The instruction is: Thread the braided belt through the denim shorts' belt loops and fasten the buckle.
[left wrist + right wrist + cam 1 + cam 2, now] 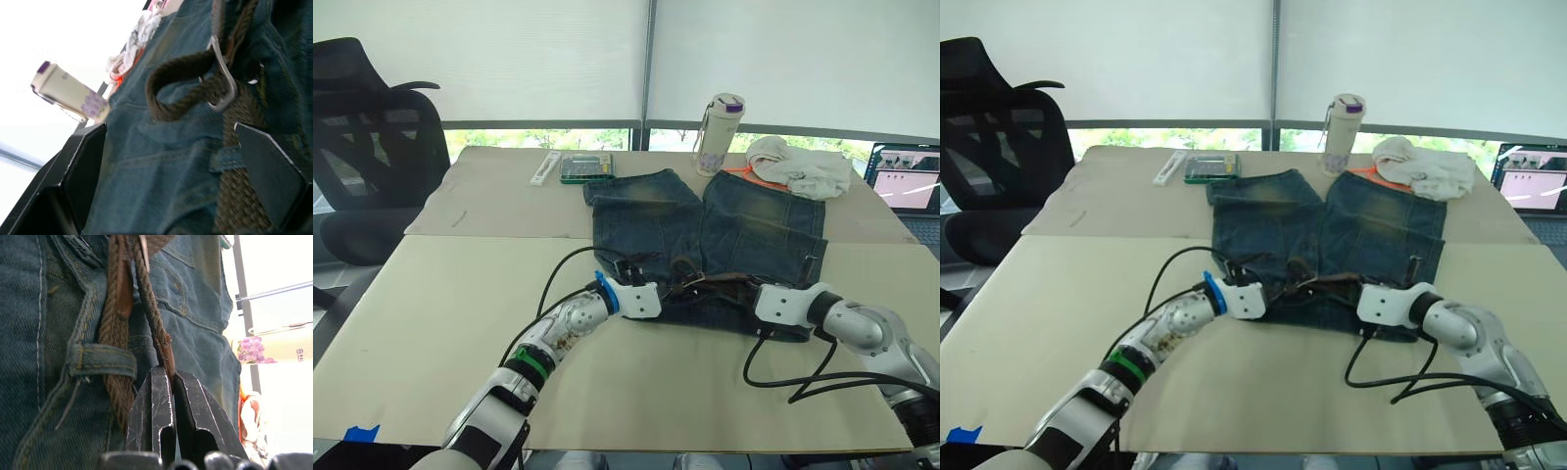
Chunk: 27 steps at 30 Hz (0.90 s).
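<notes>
Two belt loops at least already carry the braided belt (115,328), which lies along the waistband of the denim shorts (705,235) on the table (440,294); the buckle (222,81) looks unfastened. Left gripper (166,171) hovers spread over the strap by the buckle. Right gripper (168,382) pinches the belt's tip, low at the waistband.

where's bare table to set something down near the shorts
Widest bare patch: the table on the robot's left of the denim shorts, up to the chair-side edge. Another lies behind that, short of the green case. Crowded: the waistband, with both grippers on the braided belt, and the far edge with bottle and cloth bundle.
</notes>
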{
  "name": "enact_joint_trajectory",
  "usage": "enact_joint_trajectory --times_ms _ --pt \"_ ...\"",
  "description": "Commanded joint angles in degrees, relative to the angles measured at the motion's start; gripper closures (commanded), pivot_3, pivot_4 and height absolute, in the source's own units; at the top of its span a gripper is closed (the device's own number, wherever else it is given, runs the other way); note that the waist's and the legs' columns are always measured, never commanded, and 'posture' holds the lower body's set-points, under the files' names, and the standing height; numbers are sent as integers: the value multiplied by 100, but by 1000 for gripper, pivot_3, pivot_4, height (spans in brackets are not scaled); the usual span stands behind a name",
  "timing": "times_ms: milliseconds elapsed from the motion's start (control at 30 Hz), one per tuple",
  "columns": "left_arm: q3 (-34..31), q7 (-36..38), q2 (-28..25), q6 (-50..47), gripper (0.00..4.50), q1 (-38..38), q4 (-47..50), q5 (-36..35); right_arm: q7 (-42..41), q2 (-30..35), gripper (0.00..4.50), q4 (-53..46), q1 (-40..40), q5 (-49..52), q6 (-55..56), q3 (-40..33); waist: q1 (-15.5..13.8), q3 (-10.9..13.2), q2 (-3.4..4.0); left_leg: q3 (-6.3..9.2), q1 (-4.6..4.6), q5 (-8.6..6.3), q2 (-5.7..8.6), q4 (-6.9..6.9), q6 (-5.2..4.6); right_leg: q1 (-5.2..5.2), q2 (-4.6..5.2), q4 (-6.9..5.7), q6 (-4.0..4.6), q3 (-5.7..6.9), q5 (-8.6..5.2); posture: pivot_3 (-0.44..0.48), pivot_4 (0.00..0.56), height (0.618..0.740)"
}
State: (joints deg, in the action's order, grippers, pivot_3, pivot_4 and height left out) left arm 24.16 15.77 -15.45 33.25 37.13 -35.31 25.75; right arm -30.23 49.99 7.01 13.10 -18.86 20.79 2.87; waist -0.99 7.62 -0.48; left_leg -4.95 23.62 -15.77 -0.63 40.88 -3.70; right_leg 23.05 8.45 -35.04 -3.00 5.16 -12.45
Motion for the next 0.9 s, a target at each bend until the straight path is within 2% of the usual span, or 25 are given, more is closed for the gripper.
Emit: enact_joint_trajectory --times_ms 33,467,600,733,800,833,900 --pt "39 146 -114 -31 31 -171 -81 14 116 249 4500 102 -113 143 202 -397 2 0 0 -1 -4 0 0 -1 0 -2 0 1 0 -1 0 0 150 737" --pt "-10 267 -152 -238 31 -306 -67 -10 542 1233 4500 1472 -594 317 844 -1345 -1 0 0 -3 -70 -8 -8 -14 -9 -67 2 14 0 -3 -1 0 150 737" --pt "-26 276 -176 -238 31 -314 -80 -19 520 1234 4500 1523 -700 530 847 -1445 -42 0 0 -2 -69 -10 -6 -12 -13 -71 8 16 0 -4 -1 0 150 737" --pt "-78 278 -187 -212 31 -334 -64 -109 152 941 4500 1118 -845 1245 642 -1525 -53 0 0 -1 -70 -11 -7 -11 -16 -72 10 17 0 -4 -1 0 150 737" --pt "-185 408 -174 -157 0 -391 70 -379 -229 857 3712 903 -971 1713 460 -1548 -50 0 0 0 -69 -13 -8 -12 -17 -72 10 16 0 -4 -1 0 150 737" --pt "-260 509 -163 -156 0 -433 169 -563 -432 814 3506 795 -1047 1971 312 -1583 -44 0 0 0 -70 -13 -8 -12 -18 -72 10 16 0 -5 -1 0 150 737" --pt "-462 826 -131 -233 0 -555 453 -1096 -784 706 2821 581 -1180 2509 -34 -1703 -16 0 0 0 -70 -15 -13 -12 -20 -72 10 17 1 -6 -1 0 150 737"
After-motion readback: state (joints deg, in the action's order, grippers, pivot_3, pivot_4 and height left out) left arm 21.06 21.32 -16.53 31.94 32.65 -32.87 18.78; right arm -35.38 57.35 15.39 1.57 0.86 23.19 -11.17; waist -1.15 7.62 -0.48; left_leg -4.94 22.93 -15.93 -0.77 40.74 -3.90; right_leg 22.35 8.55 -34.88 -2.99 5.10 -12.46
